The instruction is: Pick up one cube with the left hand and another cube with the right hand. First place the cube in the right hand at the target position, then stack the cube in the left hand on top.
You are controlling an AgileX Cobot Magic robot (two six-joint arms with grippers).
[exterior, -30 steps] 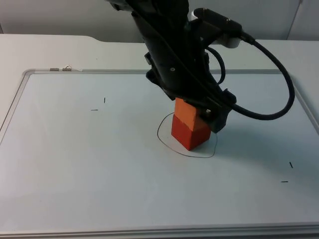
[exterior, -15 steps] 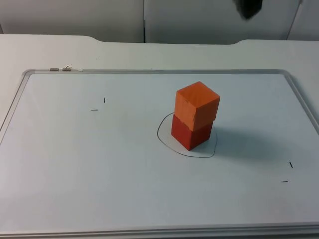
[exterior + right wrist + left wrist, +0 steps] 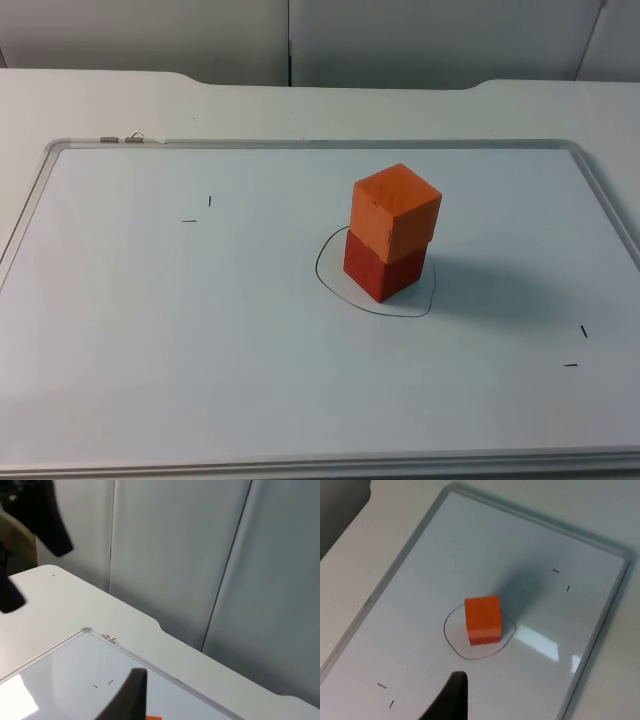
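A: End effector status, top view first: neither arm is over the board. An orange cube (image 3: 396,212) is stacked on a red cube (image 3: 382,268), slightly rotated and overhanging a little. The red cube sits inside the drawn target outline (image 3: 327,283) on the whiteboard (image 3: 150,330), which lies on the tabletop (image 3: 90,100).

B: Left wrist view?

A: One black fingertip of the left end effector (image 3: 451,700) is seen, held well above the board and apart from the stack. Nothing is seen against it; whether the fingers are spread or closed cannot be told. The orange cube (image 3: 482,617) is seen from above, centred in the outline (image 3: 451,639), with a sliver of the red cube under it.

B: Right wrist view?

A: The right end effector (image 3: 129,697) is pointed at the partition wall (image 3: 175,555) and the board's far corner. One fingertip is seen; its opening cannot be told either. An orange sliver at the picture's edge is probably the top cube.

B: Progress?

A: Both placements are judged done: stack built, standing free. Nothing appears left but parking the arms.
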